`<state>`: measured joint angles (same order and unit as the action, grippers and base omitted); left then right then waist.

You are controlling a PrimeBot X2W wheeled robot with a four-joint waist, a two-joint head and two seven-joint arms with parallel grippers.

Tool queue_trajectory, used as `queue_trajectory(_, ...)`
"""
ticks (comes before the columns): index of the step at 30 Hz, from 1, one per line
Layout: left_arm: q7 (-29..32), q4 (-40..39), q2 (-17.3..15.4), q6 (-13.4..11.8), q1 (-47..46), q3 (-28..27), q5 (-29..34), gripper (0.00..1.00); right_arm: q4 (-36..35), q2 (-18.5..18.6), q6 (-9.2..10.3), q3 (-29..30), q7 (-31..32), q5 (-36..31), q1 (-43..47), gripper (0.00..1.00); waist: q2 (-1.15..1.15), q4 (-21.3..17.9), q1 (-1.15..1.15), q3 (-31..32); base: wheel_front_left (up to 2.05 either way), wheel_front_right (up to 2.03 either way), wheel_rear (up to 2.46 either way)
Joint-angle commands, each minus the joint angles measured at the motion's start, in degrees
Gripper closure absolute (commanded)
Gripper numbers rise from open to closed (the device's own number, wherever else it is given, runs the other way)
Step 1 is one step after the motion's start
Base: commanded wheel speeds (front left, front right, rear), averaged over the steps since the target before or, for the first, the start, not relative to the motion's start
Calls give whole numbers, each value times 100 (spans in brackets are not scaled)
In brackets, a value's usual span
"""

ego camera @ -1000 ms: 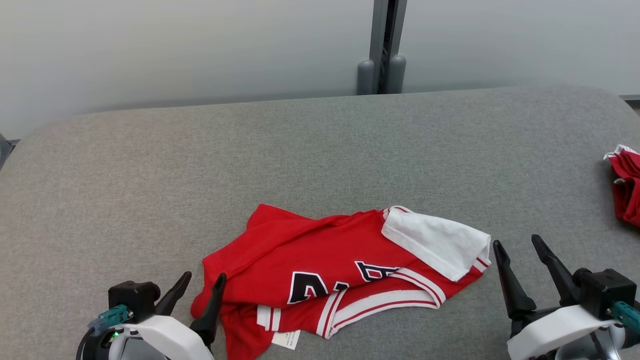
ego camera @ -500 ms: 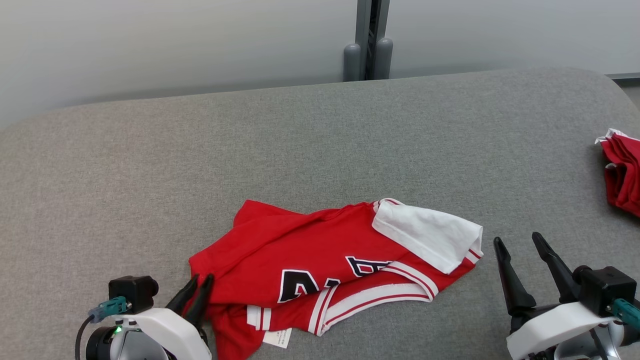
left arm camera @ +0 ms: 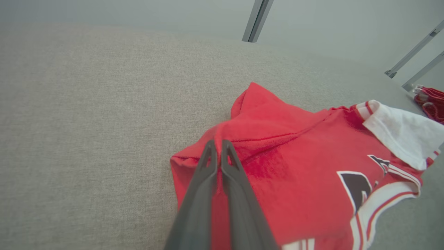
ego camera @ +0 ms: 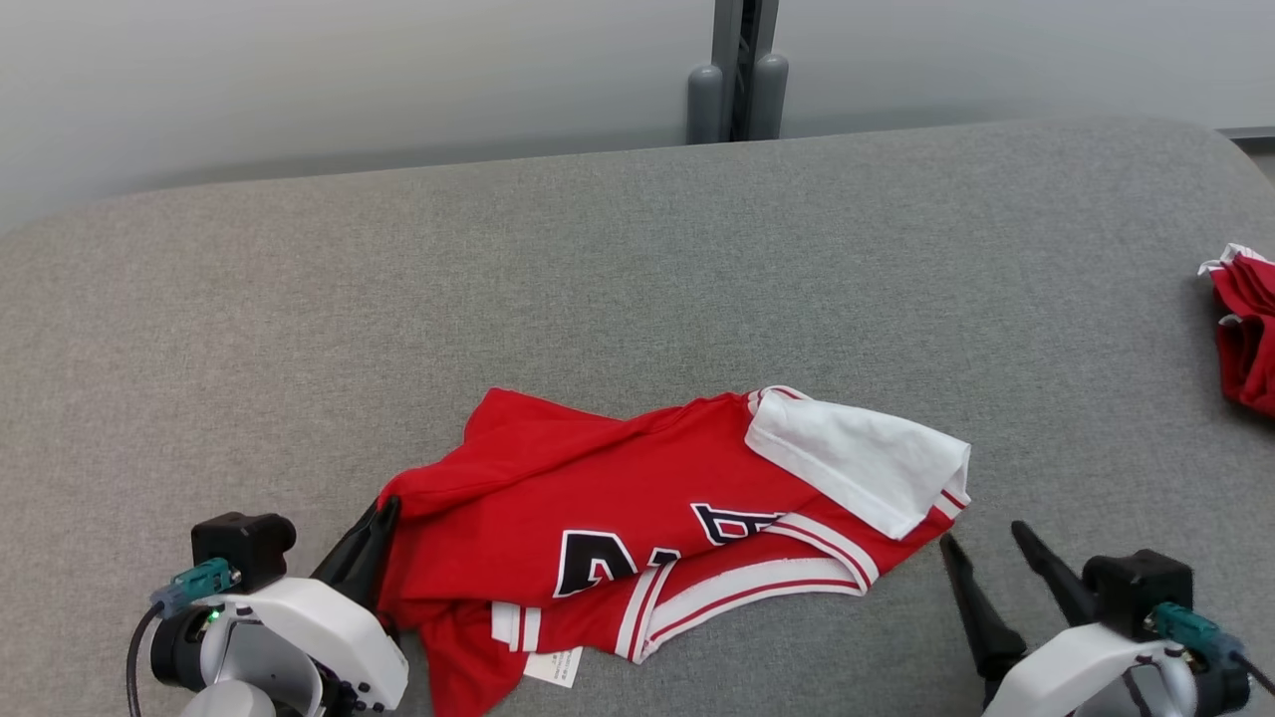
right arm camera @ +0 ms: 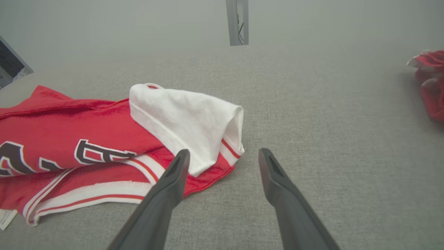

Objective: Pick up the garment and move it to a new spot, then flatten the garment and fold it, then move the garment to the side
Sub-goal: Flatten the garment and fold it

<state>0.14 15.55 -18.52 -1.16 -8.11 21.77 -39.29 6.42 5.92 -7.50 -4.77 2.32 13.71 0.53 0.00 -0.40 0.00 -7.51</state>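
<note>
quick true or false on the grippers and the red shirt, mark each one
1. The left gripper is shut on the garment at its edge. True.
2. The right gripper is clamped on the white sleeve. False: it is open and holds nothing.
3. The garment is spread flat. False: it lies bunched, with folds.
4. Another red cloth lies at the right edge of the grey surface. True.

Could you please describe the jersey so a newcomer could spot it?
On the grey table, look at the middle of the near edge. The jersey lies crumpled there; unlike the red pile at the far right, it shows a broad white sleeve and black lettering.
</note>
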Motion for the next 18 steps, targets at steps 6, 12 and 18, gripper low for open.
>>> queue_trajectory(6, -26, -89, -36, -35, -236, 1, 54, 100, 614, 99, 2, -441, -66, 193, -225, 0, 0, 50, 0, -178, 0, 0, 0)
queue_trajectory(12, -63, -82, -32, -34, -314, 18, 76, 100, 1311, 110, 2, -808, -337, 374, -831, 0, 0, 69, 0, -288, 0, 0, 0)
queue_trajectory(18, -88, -31, 19, -4, -422, 82, 100, 100, 2041, 120, 2, -997, -468, 571, -1265, 0, 0, 191, 0, -333, 0, 0, 0)
